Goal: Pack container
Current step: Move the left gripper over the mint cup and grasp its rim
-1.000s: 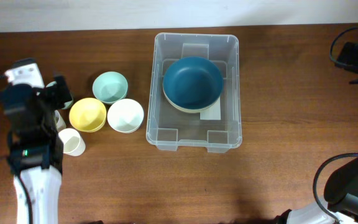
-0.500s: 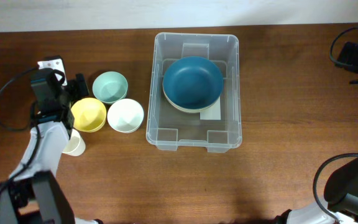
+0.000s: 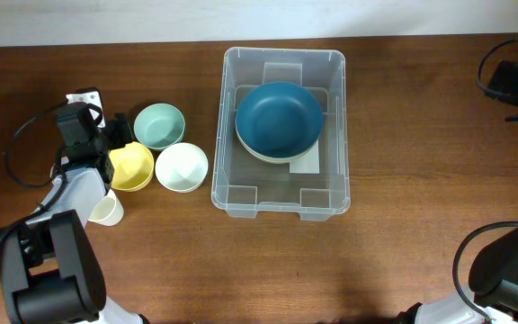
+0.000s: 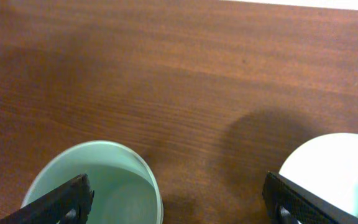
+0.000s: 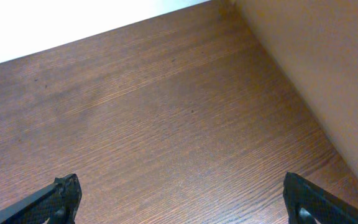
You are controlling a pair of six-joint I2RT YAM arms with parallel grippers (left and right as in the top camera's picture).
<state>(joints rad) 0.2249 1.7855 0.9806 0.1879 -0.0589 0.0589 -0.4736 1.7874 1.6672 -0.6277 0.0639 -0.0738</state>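
Observation:
The clear plastic container (image 3: 226,126) stands at the table's middle. Inside it a dark blue bowl (image 3: 279,119) rests on a cream bowl (image 3: 259,155). Left of the container stand a mint bowl (image 3: 159,126), a yellow bowl (image 3: 131,169), a white bowl (image 3: 182,167) and a small white cup (image 3: 106,209). My left gripper (image 3: 118,137) is open and empty at the yellow bowl's far left rim. The left wrist view shows its fingers (image 4: 179,205) wide apart, with a mint cup (image 4: 104,186) on the left and the mint bowl (image 4: 337,171) on the right. My right gripper (image 5: 182,205) is open over bare wood.
The right arm (image 3: 513,85) sits at the table's far right edge, well away from the container. A beige surface (image 5: 328,68) borders the table in the right wrist view. The white wall runs along the table's back edge.
The left arm has swung round and its gripper has moved right, from beside the bowls up to the yellow bowl's rim. The right arm, bowls and container have not moved.

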